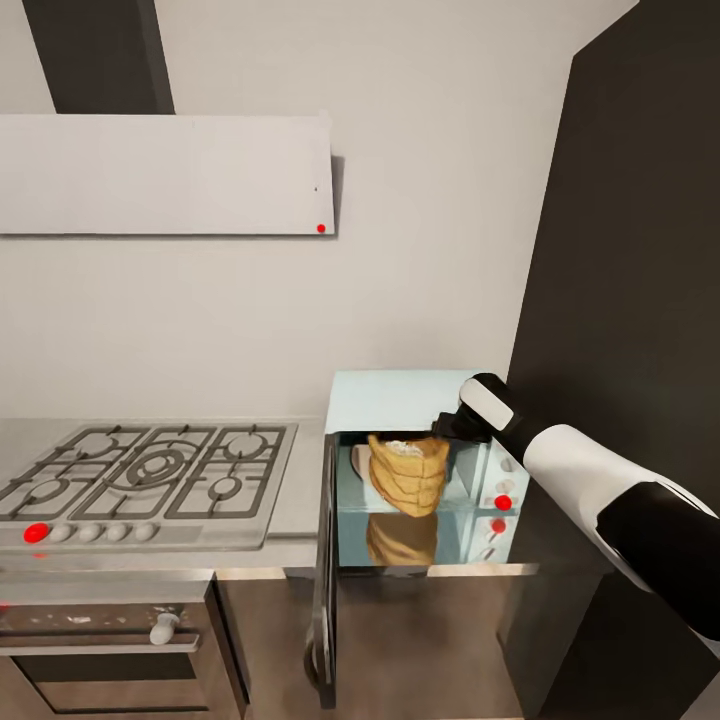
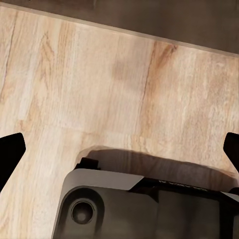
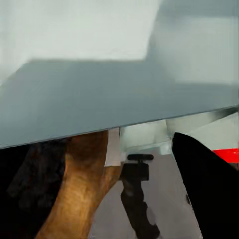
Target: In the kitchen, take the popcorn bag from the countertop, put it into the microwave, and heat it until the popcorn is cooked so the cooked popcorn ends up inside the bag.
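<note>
Sitting on the countertop [image 1: 300,480], right of the hob [image 1: 150,480]: the microwave [image 1: 400,395], door [image 1: 325,580] swinging wide open toward the camera. Standing upright inside the microwave cavity, near its middle: the bag [image 1: 408,475], rim rolled, something whitish peeking at its mouth, too small to tell. Mirroring on the glossy cavity floor just below the bag: its orange reflection.

Reaching in from the microwave's right side at the top edge of the opening: the right arm [image 1: 600,490], its gripper [image 1: 452,425] hovering at the bag's upper right rim. Touching or just beside the rim, cannot tell which. In the right wrist view, showing the bag [image 3: 74,194] as a brown-orange mass under the microwave's pale top panel [image 3: 119,99], with 1 dark finger [image 3: 209,189] beside it and the other lost in shadow, so jaw state cannot be told for sure.

Glowing on the microwave's knob panel: 2 red marks [image 1: 503,502].

Pointing down at wood flooring [image 2: 119,89] in the left wrist view: the left gripper [image 2: 119,149], fingertips [image 2: 10,149] spread wide at either edge, holding nothing. Below it, part of the robot's dark base [image 2: 139,209].

Sitting under the hob: the oven [image 1: 110,640]. Hanging above the hob: a white hood [image 1: 165,175].
</note>
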Robot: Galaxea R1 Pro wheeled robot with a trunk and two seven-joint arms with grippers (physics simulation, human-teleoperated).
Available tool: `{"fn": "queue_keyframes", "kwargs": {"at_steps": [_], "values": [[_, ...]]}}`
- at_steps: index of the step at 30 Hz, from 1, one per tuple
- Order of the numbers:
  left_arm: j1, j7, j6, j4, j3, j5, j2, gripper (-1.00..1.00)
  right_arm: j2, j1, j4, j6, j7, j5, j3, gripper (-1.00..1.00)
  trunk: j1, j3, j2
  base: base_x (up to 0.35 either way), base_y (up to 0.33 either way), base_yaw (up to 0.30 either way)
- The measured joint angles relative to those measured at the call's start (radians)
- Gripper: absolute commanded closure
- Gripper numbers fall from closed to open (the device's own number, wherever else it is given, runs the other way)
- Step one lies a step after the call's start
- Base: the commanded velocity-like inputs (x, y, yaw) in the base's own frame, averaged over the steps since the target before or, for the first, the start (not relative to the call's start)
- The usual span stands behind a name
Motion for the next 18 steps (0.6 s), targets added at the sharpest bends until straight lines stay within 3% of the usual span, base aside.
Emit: {"fn": "queue_keyframes", "kwargs": {"at_steps": [18], "values": [[0.000, 0.000, 0.000, 0.000, 0.000, 0.000, 0.000, -1.00, 0.000, 0.000, 0.001, 0.000, 0.000, -0.004, 0.000, -1.00, 0.000, 0.000, 0.000, 0.000, 0.000, 0.000]]}}
